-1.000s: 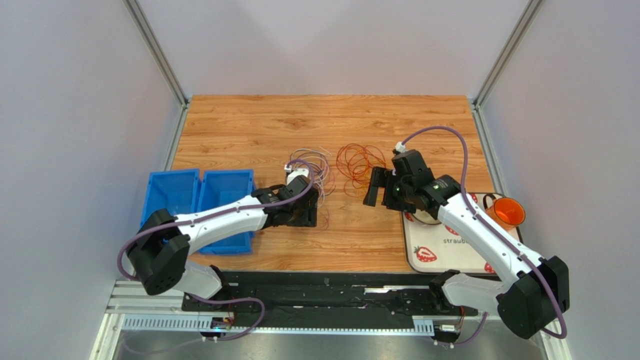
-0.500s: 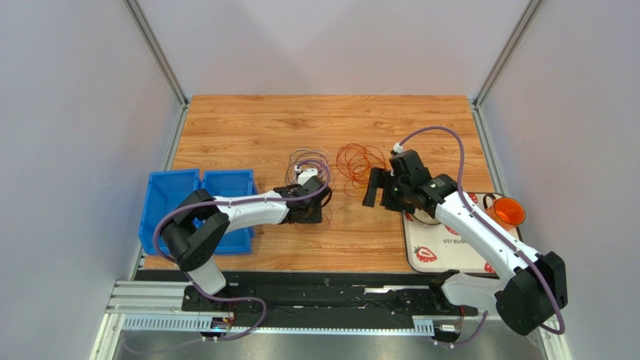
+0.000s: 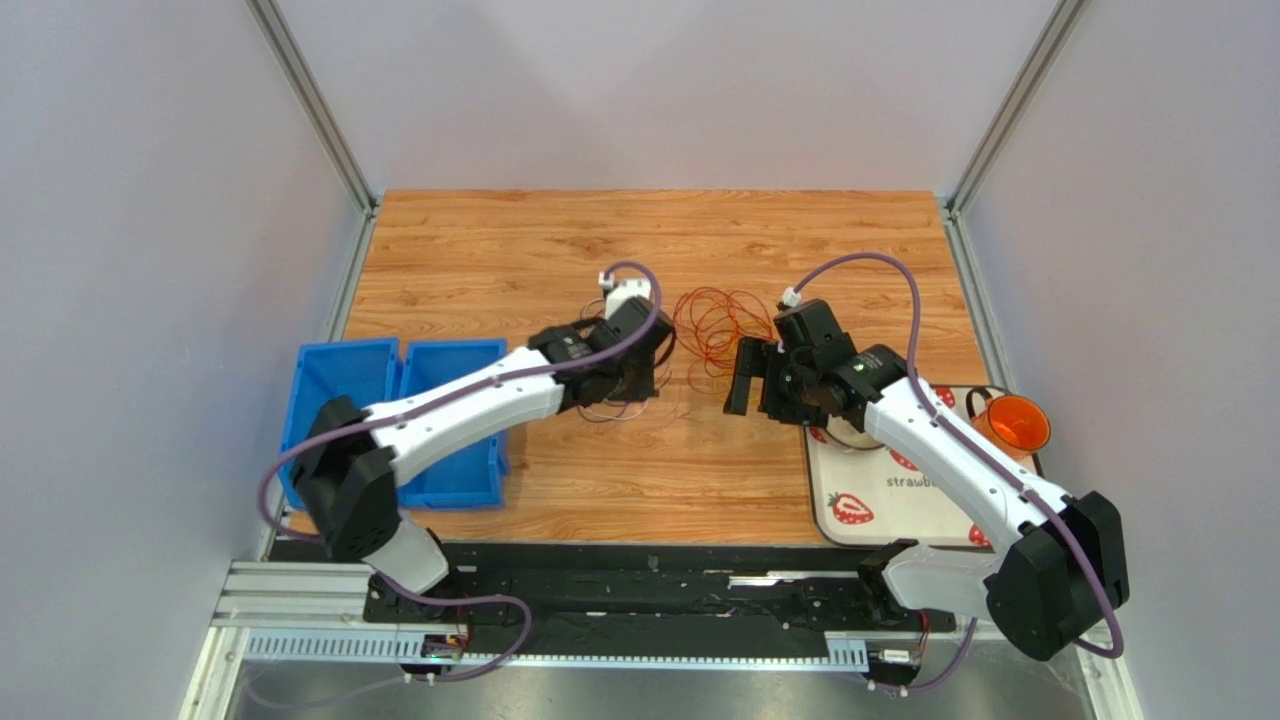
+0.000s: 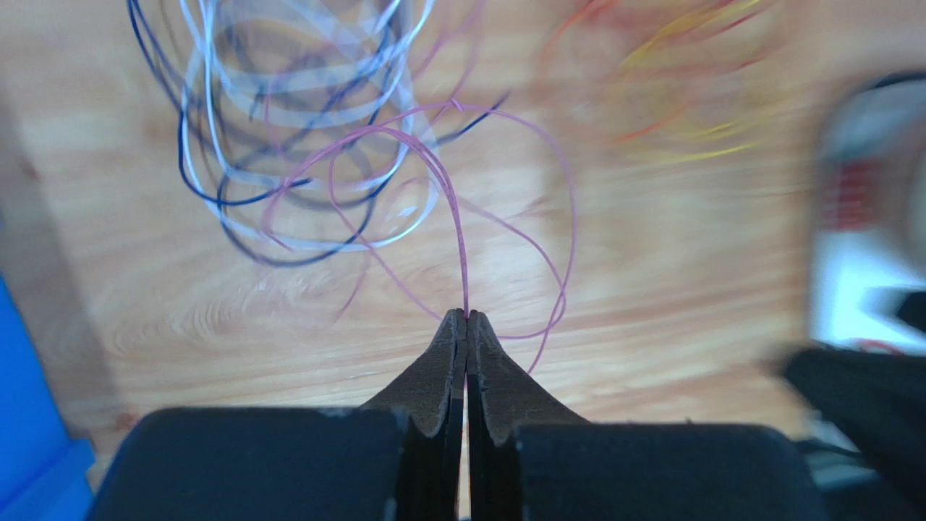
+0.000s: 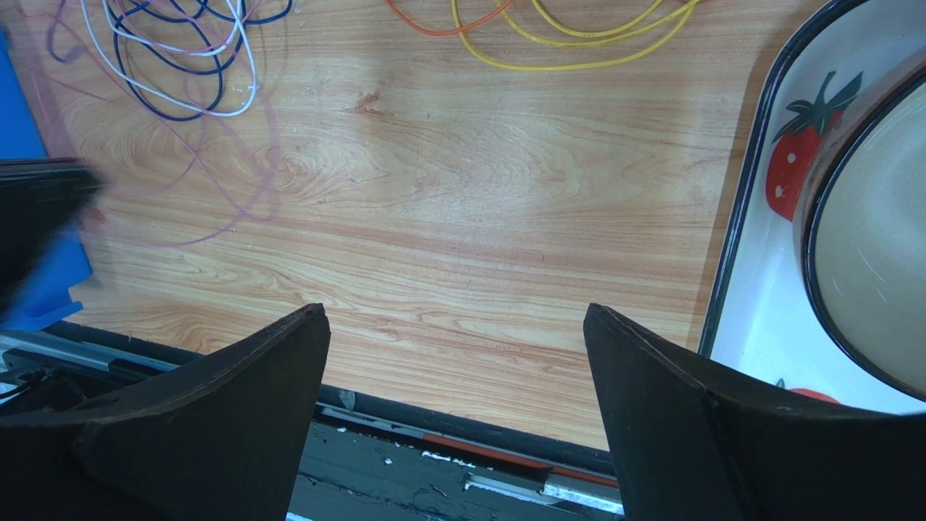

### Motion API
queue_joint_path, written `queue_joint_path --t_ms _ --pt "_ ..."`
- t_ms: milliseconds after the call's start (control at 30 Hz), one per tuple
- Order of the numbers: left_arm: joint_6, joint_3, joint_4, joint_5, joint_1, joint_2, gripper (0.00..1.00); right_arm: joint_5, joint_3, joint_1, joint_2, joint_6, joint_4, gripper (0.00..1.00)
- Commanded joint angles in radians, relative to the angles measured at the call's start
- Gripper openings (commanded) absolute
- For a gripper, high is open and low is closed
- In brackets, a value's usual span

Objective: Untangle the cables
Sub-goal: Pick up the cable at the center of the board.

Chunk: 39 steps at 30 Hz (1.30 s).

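Two robot arms reach over a wooden table [image 3: 511, 248] toward a loose spread of cables [image 3: 709, 320] near its middle. The left gripper [image 4: 467, 317] has its fingers pressed together on a purple cable [image 4: 463, 271], pinching the thin strand right at the tips. From that pinch the strand runs away in wide loops that cross a bundle of white cable [image 4: 201, 119] and dark cable [image 4: 245, 203] lying on the wood. Farther off, to the right in the left wrist view, the orange cable [image 4: 592, 27] and yellow cable [image 4: 696, 65] show only as a blur.

The right gripper [image 5: 454, 326] hangs above bare wood with its fingers spread wide apart and nothing between them. In its own camera the yellow and orange loops lie just beyond it, while the white and dark loops lie off to the left.

From above, the orange coil rests between the two grippers, slightly farther from the arm bases, and most of the purple, white and dark strands are hidden beneath the left wrist.

Two blue bins [image 3: 394, 393] sit side by side at the table's left edge, partly under the left arm. A white tray [image 5: 750, 261] printed with strawberries lies at the near right and carries a dark-rimmed bowl [image 5: 870, 250]. An orange cup [image 3: 1017, 425] stands at the tray's right edge.
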Motion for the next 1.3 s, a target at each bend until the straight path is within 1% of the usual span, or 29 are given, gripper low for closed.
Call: queue_joint_path --t_ms 0,33,67,167,233,267,367,500,600,733,900,1000,1100,1267 --pt "0.114 0.249 -0.16 -0.033 -0.013 -0.282 0.0 0.014 0.065 0.007 -0.028 -0.015 -0.002 0.92" --pt "0.126 0.271 -0.163 -0.031 -0.013 -0.319 0.0 0.017 0.068 0.007 -0.042 -0.015 -0.005 0.92" --pt "0.137 0.289 -0.16 -0.038 -0.013 -0.392 0.0 0.018 0.068 0.008 -0.048 -0.015 -0.003 0.92" --pt "0.182 0.259 -0.155 -0.077 -0.003 -0.471 0.0 0.014 0.053 0.008 -0.065 -0.004 0.006 0.92" --pt "0.149 0.262 -0.236 -0.027 0.019 -0.477 0.0 0.003 0.047 0.007 -0.067 0.002 0.008 0.92" --pt "0.154 0.242 -0.243 -0.013 0.02 -0.486 0.0 0.002 0.044 0.008 -0.07 0.005 0.008 0.92" --pt "0.146 0.173 -0.23 0.048 0.02 -0.532 0.0 -0.012 0.03 0.007 -0.083 0.012 0.014 0.92" --pt "0.157 0.136 -0.215 0.042 0.022 -0.589 0.0 -0.04 0.027 0.011 -0.106 0.017 0.018 0.92" --pt "0.169 0.14 -0.236 0.038 0.025 -0.574 0.0 -0.081 0.019 0.024 -0.129 0.014 0.046 0.92" --pt "0.162 0.124 -0.209 0.099 0.025 -0.546 0.0 -0.231 -0.013 0.039 -0.18 0.028 0.145 0.92" --pt "0.183 0.113 -0.165 0.16 0.025 -0.542 0.0 -0.375 -0.048 0.041 -0.199 0.124 0.273 0.93" --pt "0.212 0.12 -0.163 0.197 0.025 -0.532 0.0 -0.425 -0.035 0.041 -0.177 0.164 0.351 0.93" --pt "0.211 0.116 -0.16 0.209 0.025 -0.537 0.0 -0.454 -0.018 0.041 -0.146 0.219 0.411 0.92" --pt "0.215 0.087 -0.132 0.255 0.025 -0.551 0.0 -0.474 0.01 0.044 -0.067 0.27 0.452 0.9"
